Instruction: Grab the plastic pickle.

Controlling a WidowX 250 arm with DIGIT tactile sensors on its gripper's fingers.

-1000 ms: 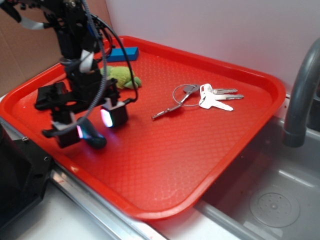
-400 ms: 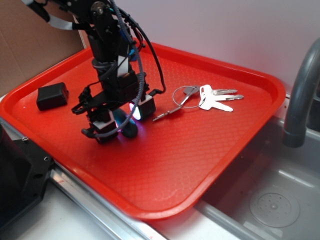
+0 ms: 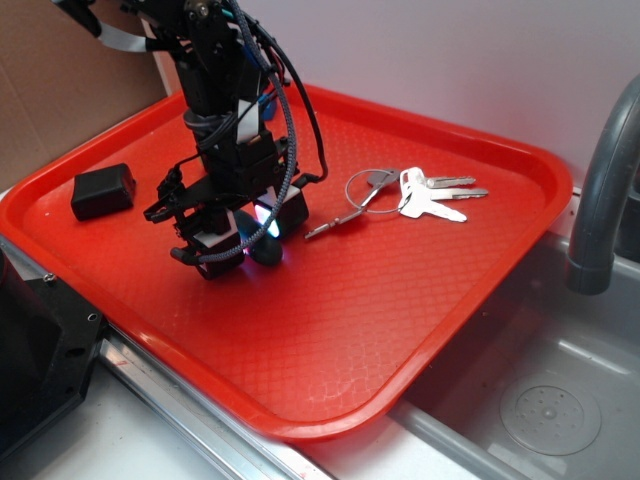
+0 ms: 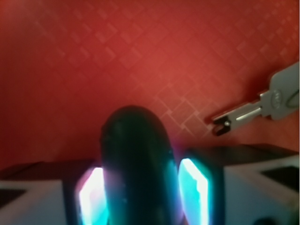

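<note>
The plastic pickle (image 4: 136,159) is a dark teal-green oblong with a rounded end, standing out between my two lit finger pads (image 4: 193,190) in the wrist view. In the exterior view its dark tip (image 3: 266,254) shows just under the fingers, at or just above the red tray (image 3: 400,330). My gripper (image 3: 250,233) is shut on it, left of the tray's middle. Most of the pickle is hidden by the fingers in the exterior view.
A black box (image 3: 103,191) lies at the tray's left. Keys on a ring (image 3: 430,193) lie right of the gripper; one key's tip (image 4: 234,117) shows in the wrist view. A grey faucet (image 3: 600,180) and sink (image 3: 545,405) are at the right.
My gripper has carried the pickle from the tray's left side to the right, towards the middle. The black box, covered by the arm before, now shows. In the last half second it moved a few centimetres.
</note>
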